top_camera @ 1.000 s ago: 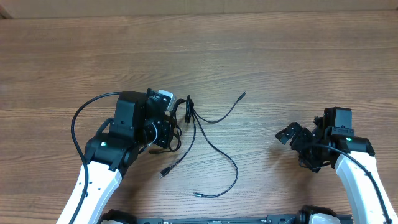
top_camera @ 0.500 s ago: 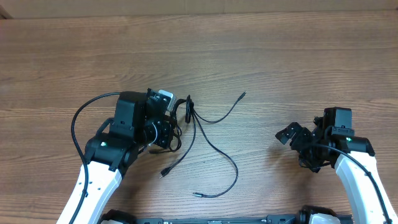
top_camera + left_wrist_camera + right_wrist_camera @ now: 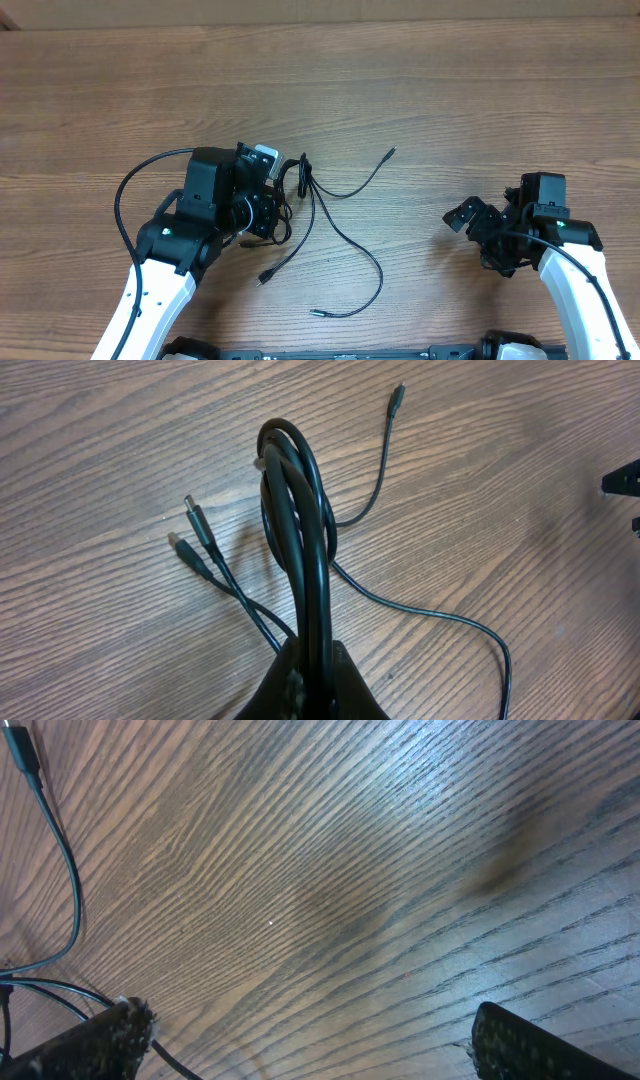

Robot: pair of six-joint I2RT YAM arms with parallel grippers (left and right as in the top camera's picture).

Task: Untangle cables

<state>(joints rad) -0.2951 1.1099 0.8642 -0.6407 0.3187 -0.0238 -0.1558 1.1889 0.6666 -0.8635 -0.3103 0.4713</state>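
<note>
The left gripper [image 3: 310, 665] is fully closed on the cables [image 3: 298, 530], clamping the bundled loop that extends directly ahead of its jaws. Left of the loop lie two plug ends [image 3: 190, 510]. One loose strand trails to the right, and another runs ahead to a far plug [image 3: 398, 395]. Well beyond, the right gripper [image 3: 320, 1040] stands wide open, holding nothing. Nothing has moved during the last second. By this judgement the untangling is paused, with the strands not yet separated.

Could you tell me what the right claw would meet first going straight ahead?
The right claw would likely meet bare table first; the cable strand lies off to its side, depth unclear.
</note>
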